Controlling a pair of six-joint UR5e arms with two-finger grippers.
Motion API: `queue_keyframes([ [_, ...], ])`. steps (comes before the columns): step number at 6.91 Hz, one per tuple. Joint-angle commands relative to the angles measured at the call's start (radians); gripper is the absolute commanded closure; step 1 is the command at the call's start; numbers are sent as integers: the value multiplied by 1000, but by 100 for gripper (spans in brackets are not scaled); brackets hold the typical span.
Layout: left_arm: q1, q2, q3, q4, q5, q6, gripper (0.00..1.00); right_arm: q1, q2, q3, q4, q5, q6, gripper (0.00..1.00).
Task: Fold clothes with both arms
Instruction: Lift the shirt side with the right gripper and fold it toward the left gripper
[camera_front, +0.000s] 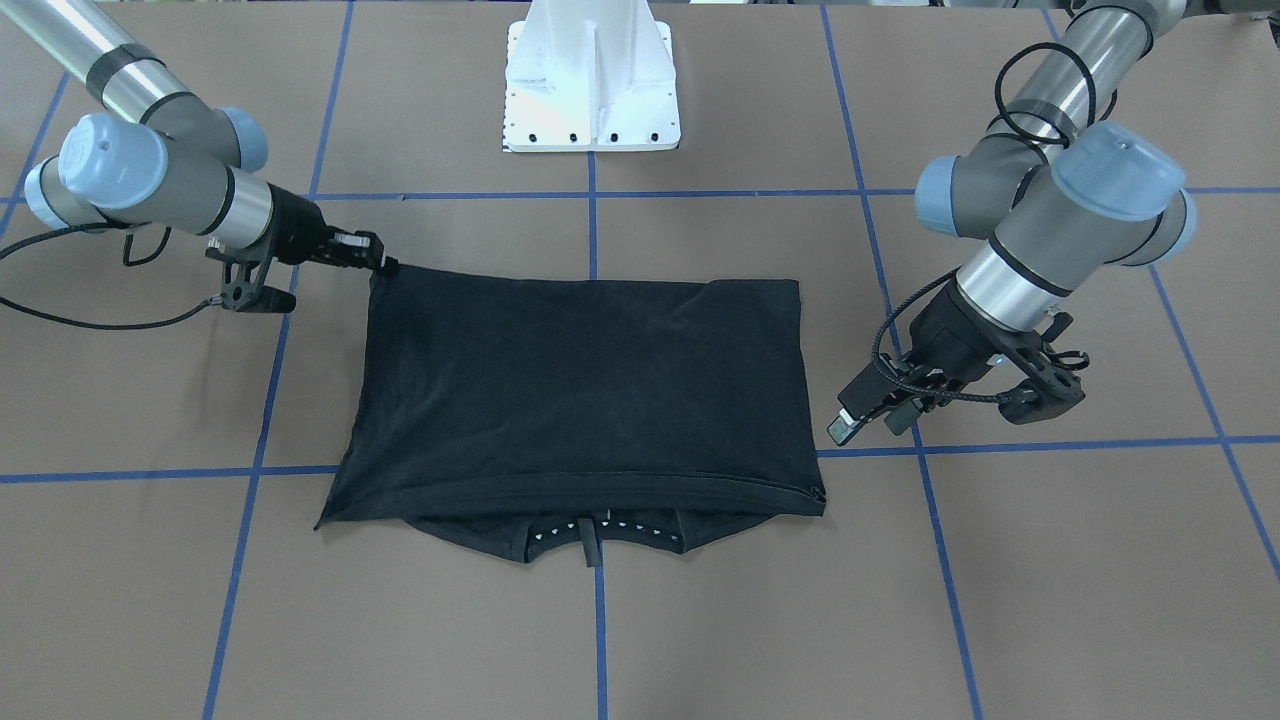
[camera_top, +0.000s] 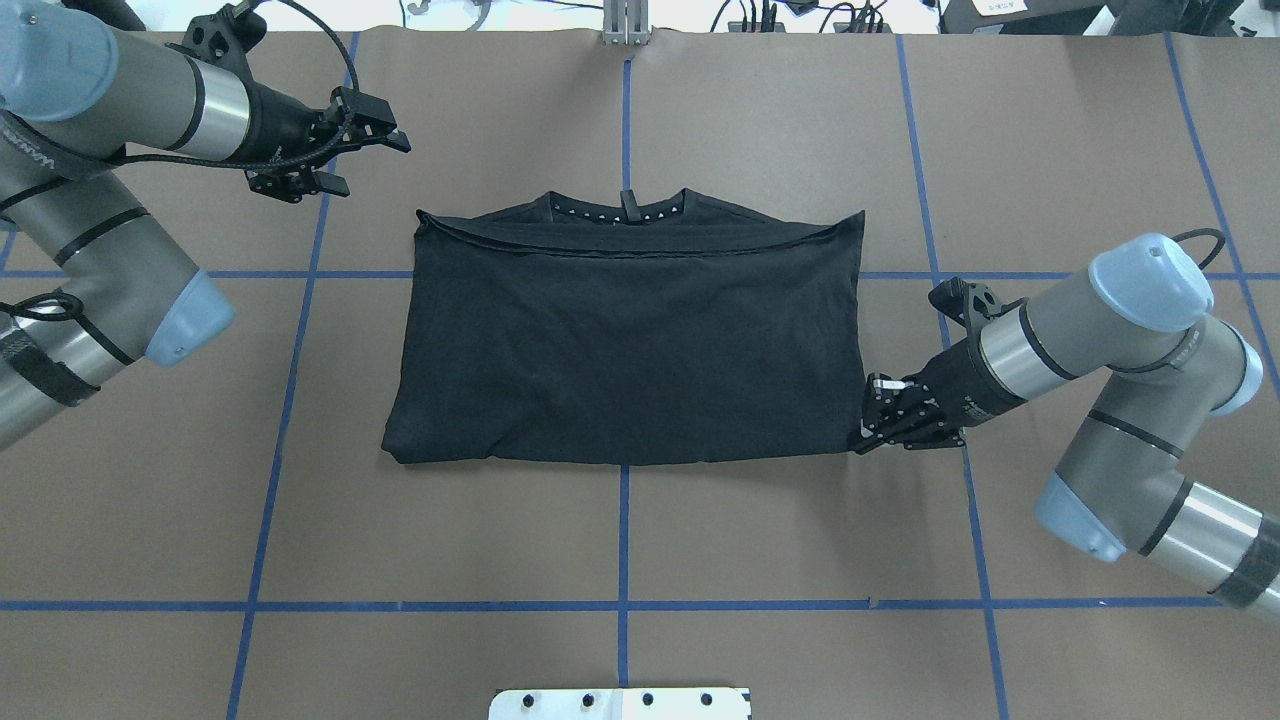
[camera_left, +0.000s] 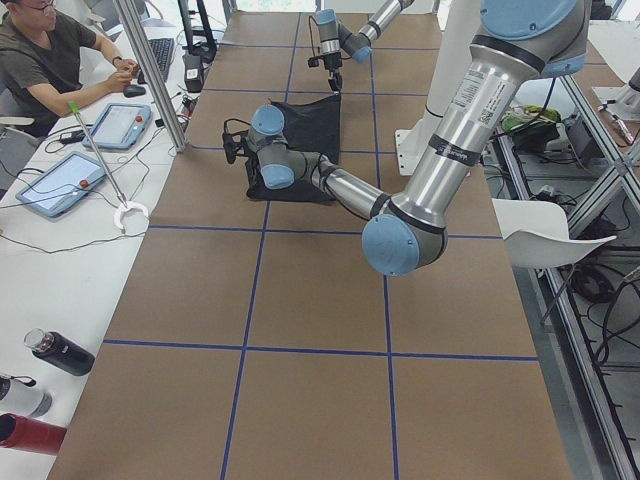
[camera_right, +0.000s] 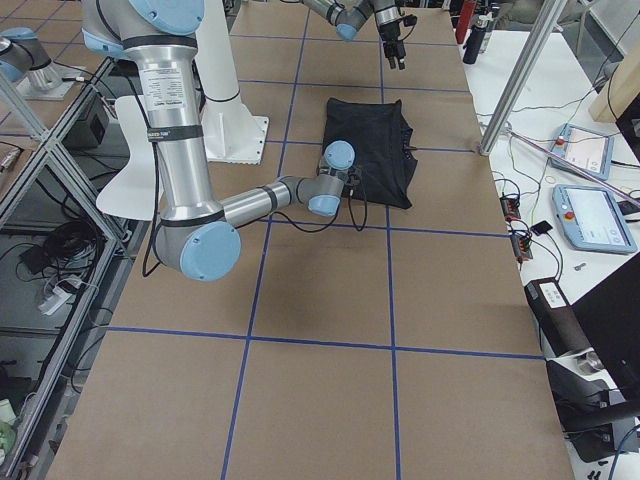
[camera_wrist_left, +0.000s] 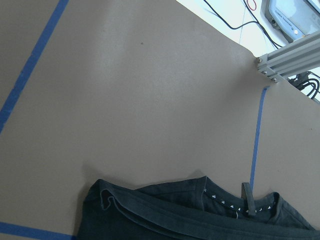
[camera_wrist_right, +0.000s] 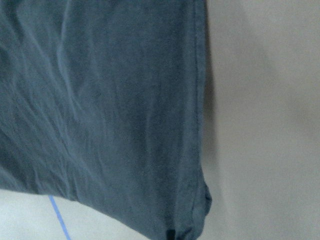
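The black T-shirt (camera_front: 590, 390) (camera_top: 630, 350) lies folded in half on the brown table, plain side up. Its collar (camera_top: 622, 208) peeks out past the far edge. My right gripper (camera_top: 865, 435) (camera_front: 378, 260) is at the shirt's near right corner and appears shut on it, with the fabric drawn to a point. The right wrist view shows that corner (camera_wrist_right: 197, 205) slightly raised. My left gripper (camera_top: 385, 130) (camera_front: 865, 420) hovers open off the shirt's far left corner and touches nothing. The left wrist view looks down on the collar (camera_wrist_left: 240, 202).
The white pedestal base (camera_front: 592, 80) stands at the robot's side of the table. Blue tape lines (camera_top: 624, 530) grid the tabletop. A person (camera_left: 50, 60) sits at a side desk with tablets (camera_left: 65, 180), and bottles (camera_left: 60, 352) lie near that desk's end.
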Motion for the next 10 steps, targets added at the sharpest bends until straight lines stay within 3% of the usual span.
queue_keyframes([
  [1, 1, 1, -72, 95, 0, 1, 1, -161, -27, 175, 1, 71, 108, 100],
  [3, 1, 6, -78, 99, -2, 1, 1, -294, 60, 224, 3, 86, 228, 100],
  [4, 1, 7, -77, 99, -3, 4, 1, -305, 101, 214, 1, 137, 236, 1],
  [7, 11, 20, -91, 98, -60, 2, 1, -212, 103, 180, 3, 116, 231, 0],
  [10, 169, 147, -210, 94, -43, -75, 1, -17, 97, 154, 0, 16, 227, 0],
])
